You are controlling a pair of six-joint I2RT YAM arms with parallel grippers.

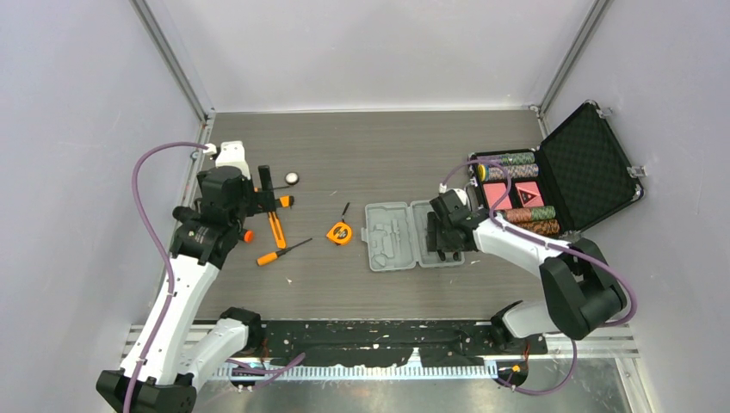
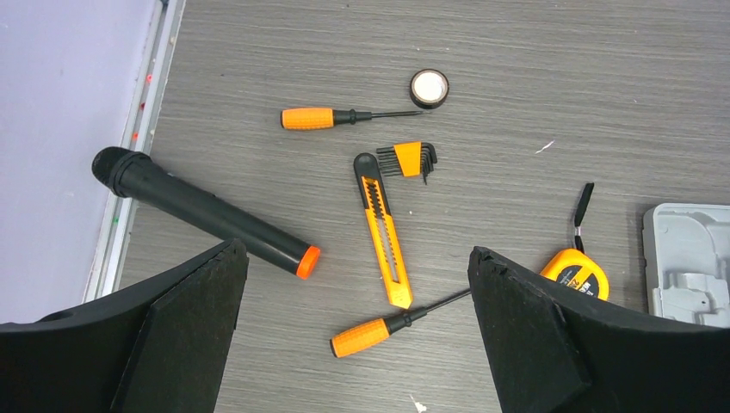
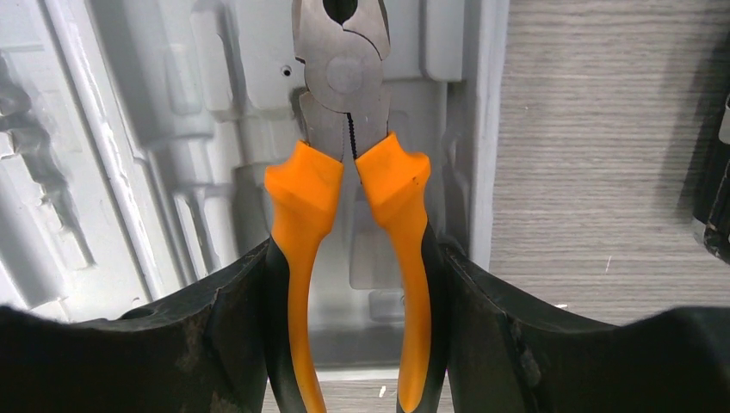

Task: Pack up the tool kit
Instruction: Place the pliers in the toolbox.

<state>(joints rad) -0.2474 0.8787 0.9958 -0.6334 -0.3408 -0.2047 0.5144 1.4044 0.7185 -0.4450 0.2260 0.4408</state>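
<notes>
The grey tool kit case (image 1: 400, 235) lies open mid-table. My right gripper (image 1: 448, 234) hovers over its right half, shut on the orange-and-black pliers (image 3: 344, 172), both handles pressed between the fingers (image 3: 215, 344), steel nose pointing away over the moulded slots (image 3: 155, 215). My left gripper (image 2: 355, 249) stands open and empty above the loose tools at the left: a screwdriver (image 2: 370, 334) right below it, a second screwdriver (image 2: 323, 118), a utility knife (image 2: 386, 237), hex keys (image 2: 413, 159), a black microphone (image 2: 207, 215) and the tape measure (image 2: 575, 271).
A larger black foam-lined case (image 1: 594, 168) with poker chips (image 1: 516, 194) stands open at the back right, close behind the right arm. A small tape roll (image 1: 293, 178) lies beyond the loose tools. Walls with metal rails close in the left, right and back.
</notes>
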